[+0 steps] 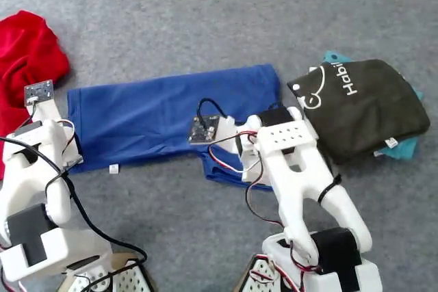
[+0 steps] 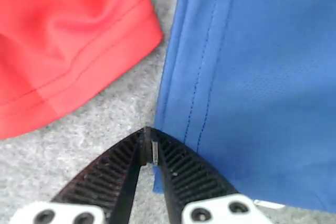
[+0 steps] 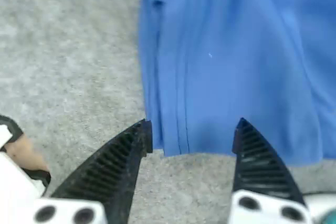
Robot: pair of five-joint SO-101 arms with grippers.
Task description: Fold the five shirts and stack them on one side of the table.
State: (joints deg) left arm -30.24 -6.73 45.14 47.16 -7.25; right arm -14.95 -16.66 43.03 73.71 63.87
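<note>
Two claws: both are down at the grey table (image 1: 171, 18), one at each end of the blue shirt's near edge.
Left claw (image 2: 148, 139): clenched, the two black tips are pressed together right at the side hem of the blue shirt (image 1: 171, 114). It seems a little of the hem is caught between the tips, but I cannot tell this for sure.
Right claw (image 3: 193, 129): released, the ribbed fingers stand wide apart, one on each side of a folded blue edge. The cloth lies between and ahead of the fingers, and no finger presses on it.
Blue shirt: spread flat and long across the table. It stretches from the left claw to the right claw and lies ahead of both.
Red shirt (image 1: 27, 52): crumpled, ahead of the left claw and on its outer side. A strip of grey table separates it from the blue shirt, and it does not touch the claw.
Dark shirt (image 1: 363, 107): folded, on the outer side of the right claw, near the right arm.
Teal shirt (image 1: 404, 148): under the dark shirt, with its edges peeking out.
White tag (image 1: 113, 167): on the near edge of the blue shirt, between the claws, closer to the left claw.
</note>
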